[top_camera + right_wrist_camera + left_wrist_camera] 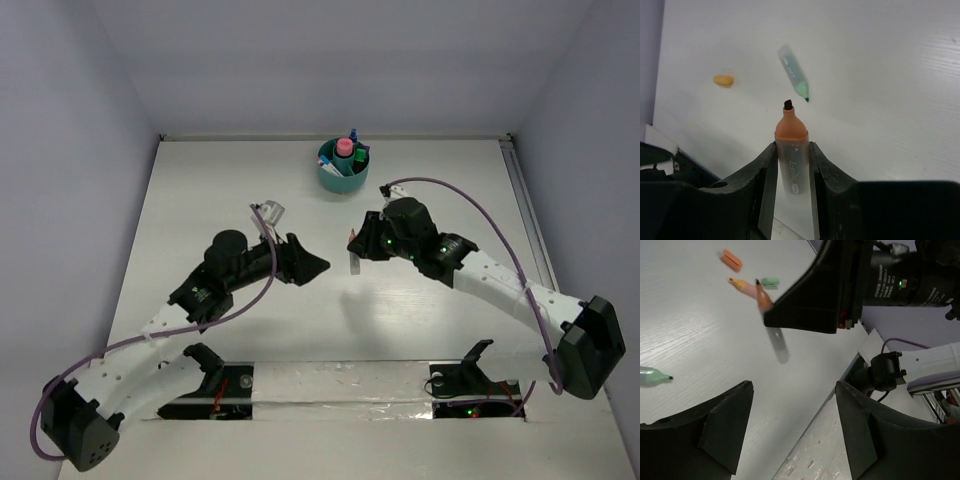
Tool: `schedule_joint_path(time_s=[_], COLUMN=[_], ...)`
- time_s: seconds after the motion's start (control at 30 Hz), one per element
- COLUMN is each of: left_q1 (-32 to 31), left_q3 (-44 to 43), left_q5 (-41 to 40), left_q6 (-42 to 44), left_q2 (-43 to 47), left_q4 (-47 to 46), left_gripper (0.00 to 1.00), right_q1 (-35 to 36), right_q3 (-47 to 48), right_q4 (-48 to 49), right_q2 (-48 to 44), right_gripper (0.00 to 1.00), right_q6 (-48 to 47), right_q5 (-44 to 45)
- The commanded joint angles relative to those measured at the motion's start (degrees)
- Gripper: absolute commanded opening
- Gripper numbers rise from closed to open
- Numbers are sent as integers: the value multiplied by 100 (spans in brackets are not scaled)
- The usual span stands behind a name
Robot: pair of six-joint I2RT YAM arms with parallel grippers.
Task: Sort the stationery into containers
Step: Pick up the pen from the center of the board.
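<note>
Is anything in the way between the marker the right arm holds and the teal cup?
Nothing visible. The top view shows bare table between the marker in the right gripper and the cup; the left gripper sits off to the side.

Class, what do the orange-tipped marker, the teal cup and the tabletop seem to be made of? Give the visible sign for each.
The orange-tipped marker: plastic, likely; frosted see-through barrel, smooth matte orange neck.
The teal cup: probably moulded plastic; even colour, smooth thin wall.
The tabletop: white, matte, with faint grain lines; laminate or painted wood, cannot tell which.
</note>
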State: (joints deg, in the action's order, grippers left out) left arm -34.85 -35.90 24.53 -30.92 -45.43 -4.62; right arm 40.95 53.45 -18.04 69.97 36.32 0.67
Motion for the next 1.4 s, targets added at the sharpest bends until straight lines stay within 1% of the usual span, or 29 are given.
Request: schedule_joint_path(time_s=[0.0, 0.03, 0.07, 0.17, 0.27, 0.37, 0.4, 0.43, 0.5, 0.63, 0.73, 0.77, 0.87, 0.97, 1.03, 1.1, 1.13, 1.17, 1.2, 1.23, 1.27, 1.37], left_q1=[-643, -741, -899, -1023, -1085, -1085, -1146, -1147, -1147, -1252, -1252, -1252, -1252, -1252, -1252, -1252, -1252, -1252, -1252, -1252, -1252, -1252], left_q3=[197, 241, 302, 382, 391, 365, 330, 321, 303, 303, 347, 373, 417, 470, 470, 487, 505, 514, 514, 514, 523, 540], left_q5=[-703, -844, -1184, -1695, -1951, -2075, -2067, -2049, -1953, -2040, -2207, -2251, -2295, -2190, -2155, -2137, -2146, -2146, -2146, -2137, -2111, -2067], left_q6=[-344, -380, -441, -468, -468, -450, -450, -450, -450, -450, -424, -424, -459, -521, -547, -556, -556, -556, -556, -564, -565, -565], left_q2=[-290, -352, -431, -546, -730, -993, -1159, -1213, -1432, -1574, -1530, -1504, -1460, -1539, -1635, -1662, -1671, -1653, -1610, -1601, -1592, -1574], left_q4=[-838, -926, -1040, -1233, -1444, -1637, -1708, -1778, -2007, -2157, -2218, -2271, -2402, -2525, -2552, -2570, -2570, -2553, -2535, -2526, -2526, -2526], left_gripper=[64, 64, 63, 60, 56, 54, 54, 53, 51, 47, 41, 37, 29, 26, 26, 14, 11, 10, 11, 14, 24, 37], right_q1=[133, 194, 194, 246, 247, 247, 247, 247, 247, 300, 352, 352, 352, 405, 405, 405, 405, 405, 405, 405, 405, 405], right_q3=[446, 490, 508, 491, 412, 315, 298, 280, 236, 113, 34, 16, -54, -116, -151, -160, -151, -177, -195, -203, -212, -212], right_q4=[933, 1004, 1126, 1285, 1435, 1602, 1663, 1698, 1742, 1743, 1909, 1918, 1980, 2077, 2190, 2252, 2270, 2279, 2296, 2296, 2296, 2297], right_q2=[297, 367, 437, 482, 447, 377, 350, 341, 333, 254, 210, 201, 201, 210, 201, 201, 183, 157, 131, 70, 52, 7], right_gripper=[4, 4, 4, 4, 5, 5, 5, 5, 5, 5, 5, 5, 6, 6, 6, 6, 6, 6, 6, 6, 6, 6], right_q6=[156, 165, 218, 288, 385, 508, 569, 578, 648, 745, 807, 824, 886, 982, 1079, 1149, 1176, 1185, 1194, 1220, 1220, 1211], right_q5=[188, 197, 171, 109, 65, -23, -23, -249, -295, -348, -409, -427, -471, -550, -655, -734, -752, -735, -691, -586, -542, -427])
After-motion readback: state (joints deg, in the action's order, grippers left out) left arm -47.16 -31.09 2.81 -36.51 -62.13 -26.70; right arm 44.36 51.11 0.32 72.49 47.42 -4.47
